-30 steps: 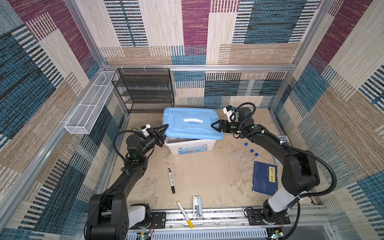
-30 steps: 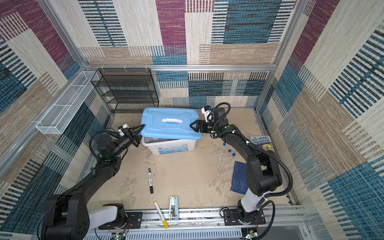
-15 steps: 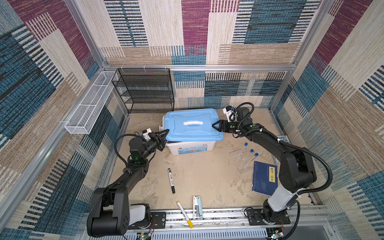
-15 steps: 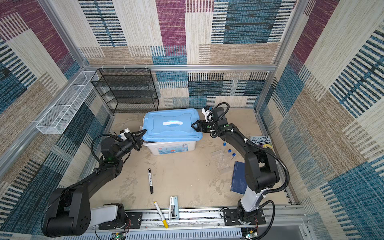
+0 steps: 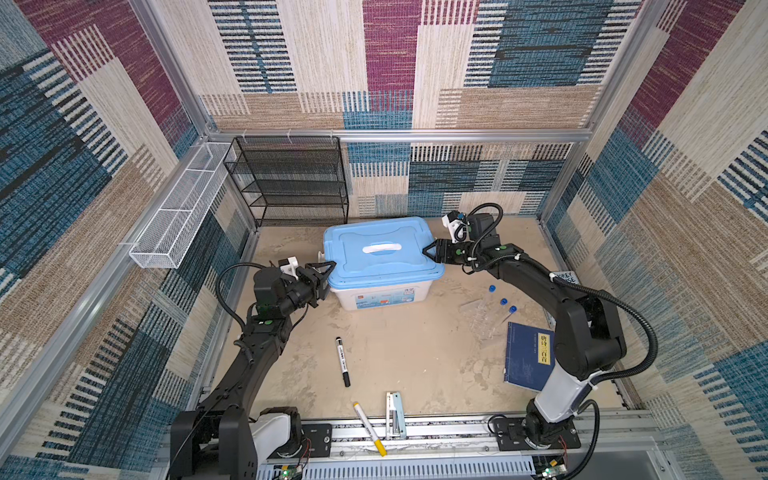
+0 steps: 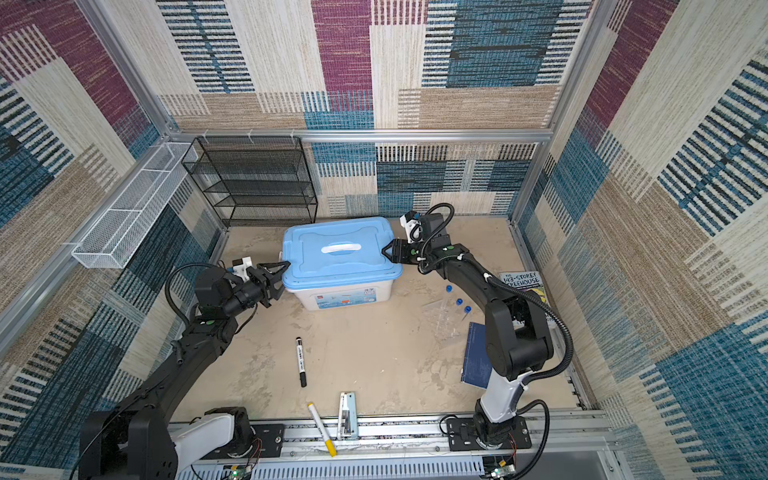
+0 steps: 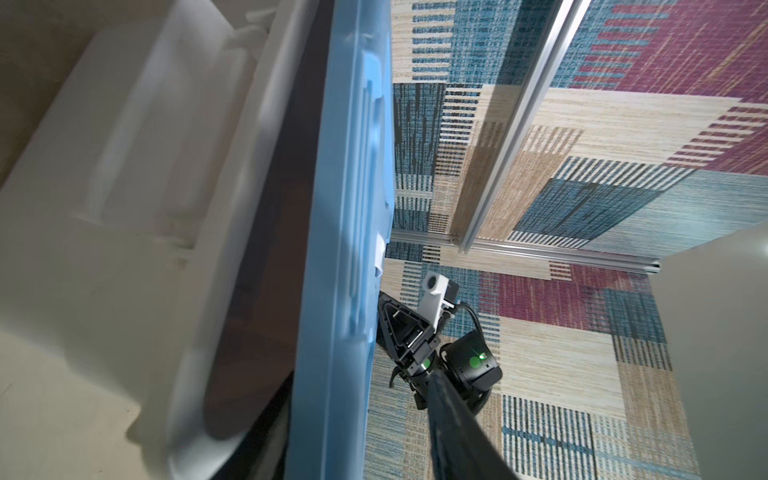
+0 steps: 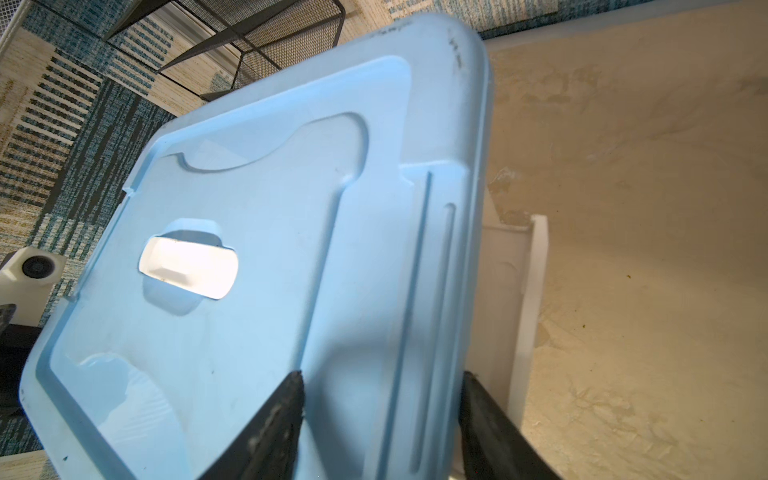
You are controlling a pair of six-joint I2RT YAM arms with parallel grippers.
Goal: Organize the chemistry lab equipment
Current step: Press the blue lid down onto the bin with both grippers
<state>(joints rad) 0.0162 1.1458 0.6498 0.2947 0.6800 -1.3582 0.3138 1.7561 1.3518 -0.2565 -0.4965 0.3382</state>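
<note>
**At the back of the surface, two claws flank a blue lid**

Toward the back of the sandy surface [image 5: 415, 353] stands a white bin [image 5: 382, 297] with a blue lid [image 5: 365, 270] on top, its white handle facing up. The left claw [image 5: 329, 277] is at the lid's left end. In both top views its jaws stand apart, one above the rim and one below it, clamped on nothing. The right claw [image 5: 426, 251] is at the lid's right end. From the right wrist, its two dark fingers [image 8: 282, 415] sit either side of the lid's rim, one over the top face and one outside the edge. There is a gap between them, and I cannot tell whether they press on the plastic. The left wrist view shows the lid edge-on, with the bin on one side of it and the right claw at its far end.

Right of the bin, well apart from both claws, are three blue-capped test tubes [image 5: 503, 301] with a clear tube rack [image 5: 478, 322]. The plastic is too faint to tell whether the tubes sit in its holes or lie against it. A blue book [image 5: 528, 353] lies just beside them on the near side, and an illustrated book [image 6: 521, 282] lies by the right wall.

A stapler lies at the front edge, just beside a yellow-tipped marker [image 5: 368, 428]. A black marker [image 5: 343, 361] lies between them and the bin. A black wire shelf [image 5: 291, 178] stands against the back wall, and a white mesh basket [image 5: 178, 224] hangs on the left wall.
</note>
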